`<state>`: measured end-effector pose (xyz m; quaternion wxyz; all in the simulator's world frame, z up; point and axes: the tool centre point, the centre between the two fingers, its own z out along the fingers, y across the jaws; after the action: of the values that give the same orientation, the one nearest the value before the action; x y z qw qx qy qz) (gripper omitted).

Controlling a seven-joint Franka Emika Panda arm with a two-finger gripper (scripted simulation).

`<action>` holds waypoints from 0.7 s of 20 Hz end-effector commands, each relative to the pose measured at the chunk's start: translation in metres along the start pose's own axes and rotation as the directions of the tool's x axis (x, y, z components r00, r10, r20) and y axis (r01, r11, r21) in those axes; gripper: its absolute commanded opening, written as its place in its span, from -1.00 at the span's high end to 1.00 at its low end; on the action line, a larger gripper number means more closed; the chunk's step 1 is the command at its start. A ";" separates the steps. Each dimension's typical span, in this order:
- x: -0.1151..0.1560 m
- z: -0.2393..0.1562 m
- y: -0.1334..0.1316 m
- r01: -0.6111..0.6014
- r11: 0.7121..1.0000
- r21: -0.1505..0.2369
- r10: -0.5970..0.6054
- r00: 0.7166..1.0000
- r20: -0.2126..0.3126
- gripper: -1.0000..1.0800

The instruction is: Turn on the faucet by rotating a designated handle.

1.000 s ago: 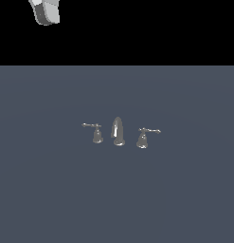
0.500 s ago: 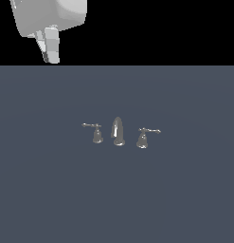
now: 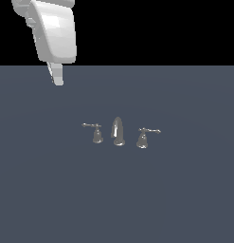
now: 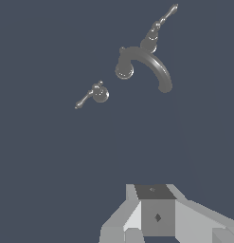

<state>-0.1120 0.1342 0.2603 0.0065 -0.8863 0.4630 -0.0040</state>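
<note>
**Gripper high in the upper left, handle well apart at centre**

In the exterior view the gripper (image 3: 58, 79) hangs in the upper left of the frame, under the white arm (image 3: 54, 33). Only one pale finger tip shows there, and the wrist view shows just grey blocks of the hand at its lower edge, so whether the jaws stand wide or narrow cannot be told. Nothing is held.

The handle (image 3: 95, 133), the smaller and duller one, sits left of centre, well below and to the right of the gripper, not touching it. Its thin lever points toward the exterior view's left. Just beside it stands the curved spout (image 3: 118, 131), then the brighter handle (image 3: 144, 137).

The faucet rests on a flat slate-blue surface (image 3: 184, 199) filling the lower frame. Above it the background is plain black.
</note>
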 end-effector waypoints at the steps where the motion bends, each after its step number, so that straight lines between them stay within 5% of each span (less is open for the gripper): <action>1: 0.003 0.011 -0.009 -0.046 0.999 0.001 0.046 0.999 0.001 1.00; 14: 0.028 0.064 -0.051 -0.263 0.965 -0.002 0.263 0.965 0.001 1.00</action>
<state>-0.0594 0.1411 0.2039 0.0065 -0.8246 0.5657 -0.0022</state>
